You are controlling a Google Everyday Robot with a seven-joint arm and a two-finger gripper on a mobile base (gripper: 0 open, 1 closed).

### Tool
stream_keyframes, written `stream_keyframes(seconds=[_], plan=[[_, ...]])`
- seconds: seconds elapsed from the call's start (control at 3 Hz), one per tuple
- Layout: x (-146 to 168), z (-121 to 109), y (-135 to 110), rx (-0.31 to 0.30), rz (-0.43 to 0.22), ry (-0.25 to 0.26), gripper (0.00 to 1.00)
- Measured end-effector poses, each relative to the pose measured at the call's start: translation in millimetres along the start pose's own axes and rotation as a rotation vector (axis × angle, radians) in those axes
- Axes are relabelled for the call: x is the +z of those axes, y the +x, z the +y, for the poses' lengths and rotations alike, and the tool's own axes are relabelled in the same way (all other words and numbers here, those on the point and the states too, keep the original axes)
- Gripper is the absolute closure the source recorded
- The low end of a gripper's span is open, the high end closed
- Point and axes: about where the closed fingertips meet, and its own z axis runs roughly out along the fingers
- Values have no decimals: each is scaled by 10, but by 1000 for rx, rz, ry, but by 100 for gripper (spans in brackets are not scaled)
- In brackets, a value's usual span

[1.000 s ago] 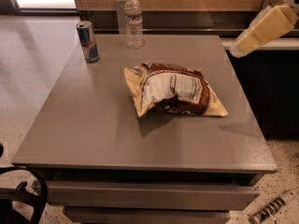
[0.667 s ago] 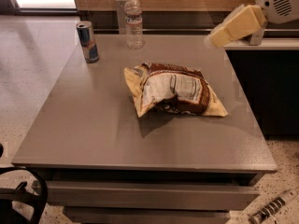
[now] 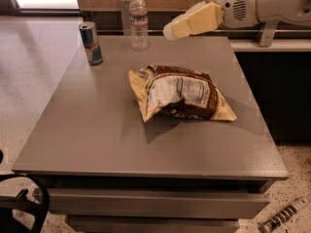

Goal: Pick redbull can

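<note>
One gripper [image 3: 177, 28], upper centre, has swung left from the right edge to above the desk's [image 3: 97, 130] far side; whether it is spread or closed cannot be told. Can [image 3: 91, 43] stands upper left, near the corner, well apart. Bottle [image 3: 139, 21] stands between them; bag [image 3: 182, 93] lies lower, likely clear.

Pale cream-yellow gripper [image 3: 171, 30] on a white arm [image 3: 274, 3] over the far edge of a plain grey flat tabletop [image 3: 92, 135], slim blue-and-silver metal redbull can [image 3: 91, 43] well to the gripper's left, clear plastic water bottle [image 3: 139, 22] with white cap nearer its left, crumpled tan-and-brown snack bag [image 3: 181, 93] with white printed panel below it.
</note>
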Motion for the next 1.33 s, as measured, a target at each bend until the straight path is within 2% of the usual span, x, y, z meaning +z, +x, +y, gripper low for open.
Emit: stream_keyframes(seconds=[0.33,0.67,1.0,1.33], plan=[[273,235,-63,43,-59,-89,0],[282,239,-76,45,-56,-85,0],[436,140,-57,48,-27,-46,0],[982,-88,112,41,47,9,0]])
